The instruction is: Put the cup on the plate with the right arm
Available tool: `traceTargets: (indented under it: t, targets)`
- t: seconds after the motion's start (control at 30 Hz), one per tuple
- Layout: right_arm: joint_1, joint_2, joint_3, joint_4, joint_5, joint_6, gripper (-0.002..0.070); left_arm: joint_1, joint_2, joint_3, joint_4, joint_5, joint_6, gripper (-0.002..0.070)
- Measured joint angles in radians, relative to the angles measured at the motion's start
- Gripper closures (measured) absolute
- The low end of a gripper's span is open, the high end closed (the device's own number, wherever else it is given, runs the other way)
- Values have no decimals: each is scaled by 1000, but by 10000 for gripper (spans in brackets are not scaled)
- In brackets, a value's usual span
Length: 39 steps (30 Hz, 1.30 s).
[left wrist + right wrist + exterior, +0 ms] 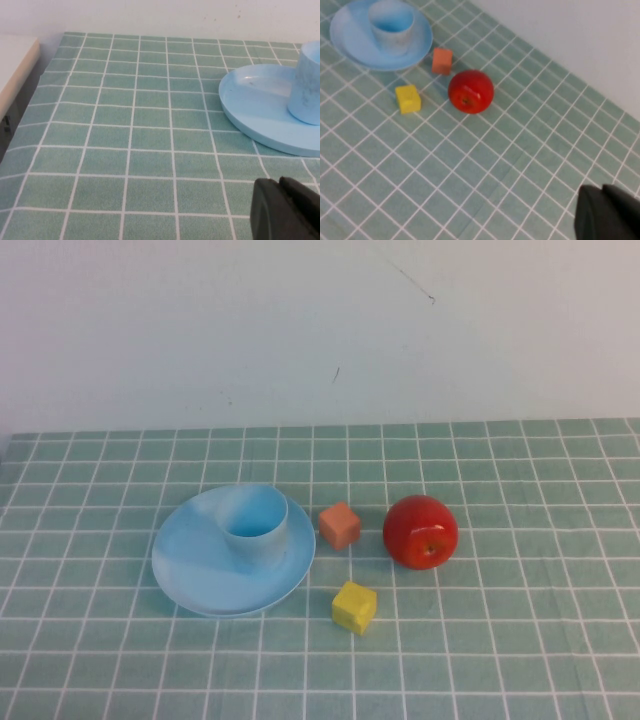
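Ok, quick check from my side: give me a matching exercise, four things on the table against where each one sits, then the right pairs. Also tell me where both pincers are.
Things:
1. cup
2. orange cube
3. yellow cube
4. apple

Places:
A. farthest toward the robot's right
B. between the plate and the apple
C. upright on the plate
D. nearest the robot, off the plate's rim

Pairs: 1-C, 2-B, 3-D, 4-A

The left pincer hangs low, nearer the robot than the plate. The right pincer is high, well away from the apple. Neither holds anything.
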Motion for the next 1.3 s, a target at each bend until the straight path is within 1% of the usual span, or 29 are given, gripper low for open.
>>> traceTargets:
  t: [0.2,0.43,0.5,0.57,0.67,0.8,0.9,0.97,1.07,1.13,1.3]
  targets:
    - [0,-34,98,31,0,2,678,0,0,0,0,0,0,678]
    - [0,-34,150,26,-2,-13,678,0,0,0,0,0,0,678]
    - [-18,-55,179,14,-53,-22,678,0,0,0,0,0,0,678]
    - [-55,-91,229,14,-165,-29,678,0,0,0,0,0,0,678]
    - [-151,-200,362,38,-404,-31,678,0,0,0,0,0,0,678]
    - [-275,-410,588,53,-678,-31,678,0,0,0,0,0,0,678]
    - [-357,-590,755,55,-816,-31,678,0,0,0,0,0,0,678]
    - [-412,-716,854,55,-877,-31,678,0,0,0,0,0,0,678]
    - [-486,-854,1006,55,-913,-31,678,0,0,0,0,0,0,678]
    - [-530,-888,1105,55,-925,-31,678,0,0,0,0,0,0,678]
    - [-574,-890,1310,65,-926,-29,678,0,0,0,0,0,0,678]
